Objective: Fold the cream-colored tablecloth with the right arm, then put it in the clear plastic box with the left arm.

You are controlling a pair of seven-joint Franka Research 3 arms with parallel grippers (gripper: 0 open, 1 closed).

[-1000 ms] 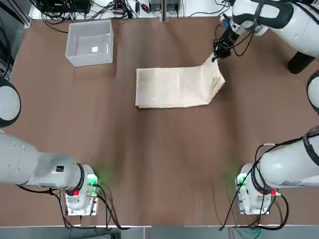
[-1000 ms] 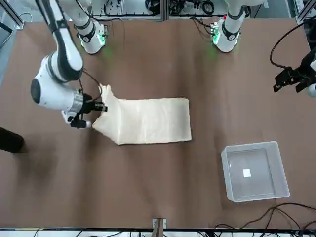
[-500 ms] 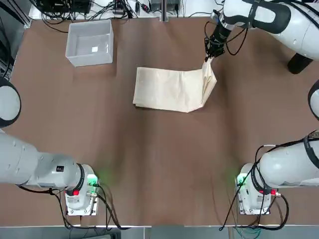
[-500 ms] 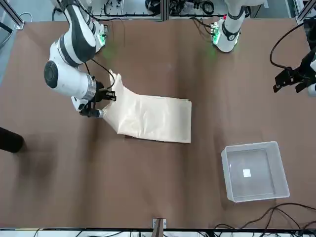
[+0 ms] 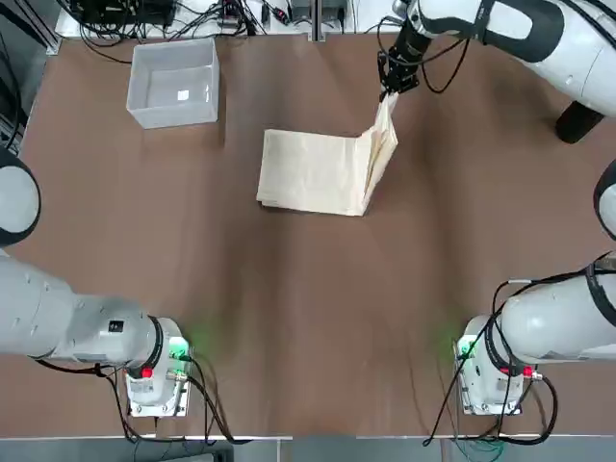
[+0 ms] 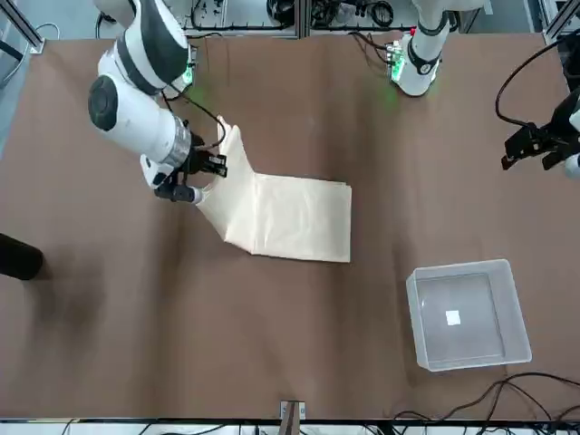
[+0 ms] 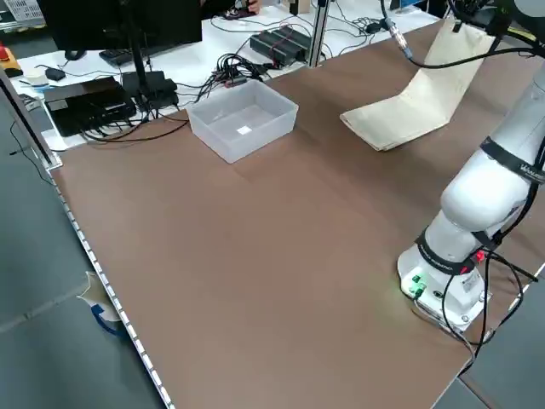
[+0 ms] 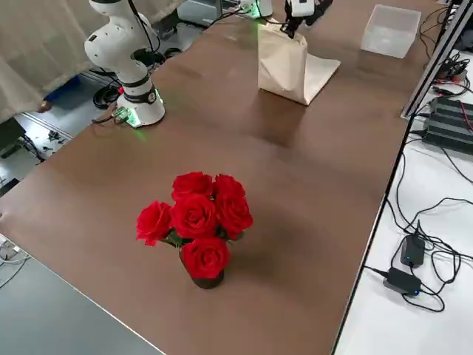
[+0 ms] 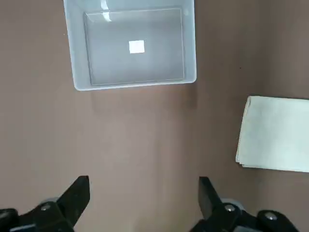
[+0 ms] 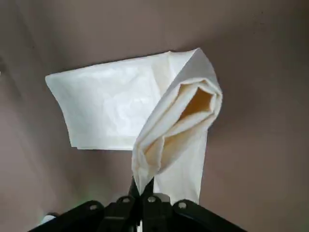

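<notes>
— Since a second ago the right gripper [image 5: 388, 85] has carried its end of the cream-colored tablecloth [image 5: 318, 171] up and across toward the middle of the table [image 5: 308, 318], so that end now stands nearly upright instead of trailing off sideways.

— And the fingers?

— Pinched tight on the raised edge of the cloth (you can see the fabric hanging from them like a folded flap). The rest of it lies flat in the far middle of the table, with the lifted part rising from the robot's right end.

— What about the other arm?

— The left gripper [image 6: 541, 145] hangs above its own side of the table, fingers spread wide with nothing between them. The clear plastic box [image 5: 174, 82] sits at the far left corner, well apart from the cloth.
</notes>
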